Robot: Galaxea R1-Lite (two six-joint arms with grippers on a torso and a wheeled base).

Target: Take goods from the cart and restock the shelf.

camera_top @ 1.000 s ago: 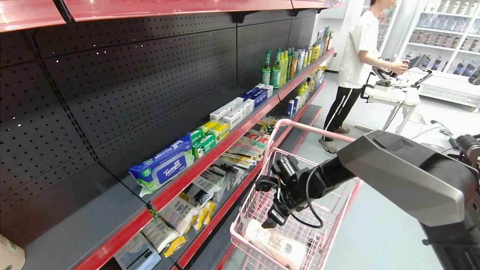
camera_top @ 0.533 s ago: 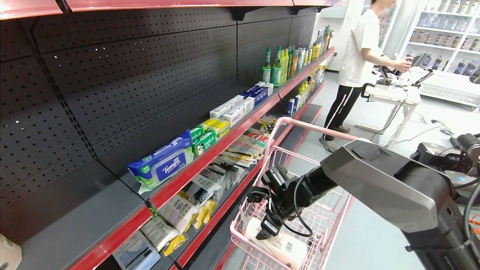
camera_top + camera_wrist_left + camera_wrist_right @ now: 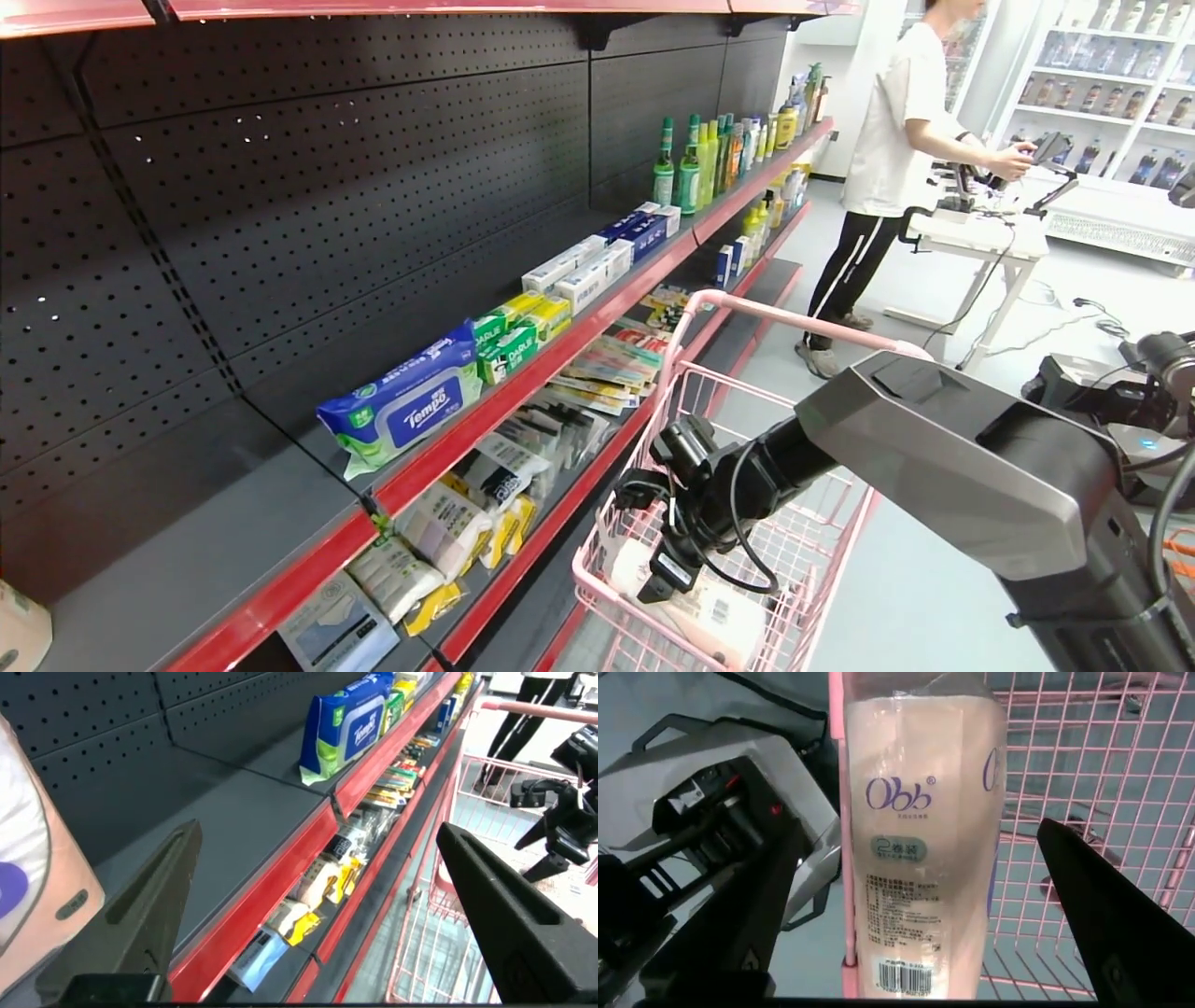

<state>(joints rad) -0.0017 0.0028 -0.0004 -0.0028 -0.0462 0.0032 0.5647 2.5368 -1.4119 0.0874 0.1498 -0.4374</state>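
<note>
Right gripper (image 3: 653, 586) hangs low inside the pink cart (image 3: 773, 320), its fingers spread wide and holding nothing. A pale peach pack (image 3: 920, 793) lies in the cart between those fingers, stretched along the cart's pink rim at the end nearest the robot. From the right wrist view both fingers stand clear of the pack, one on each side.

The left gripper (image 3: 313, 835) is also wide open and empty. It sits above a bare grey stretch of the shelf (image 3: 233, 532), close to the red front edge. Another pale pack with purple print (image 3: 23, 859) is just beside one of its fingers; whether they touch cannot be told. Farther along the same shelf board a blue pack of wipes (image 3: 401, 406) stands upright, with green boxes (image 3: 512, 341) just beyond it.
</note>
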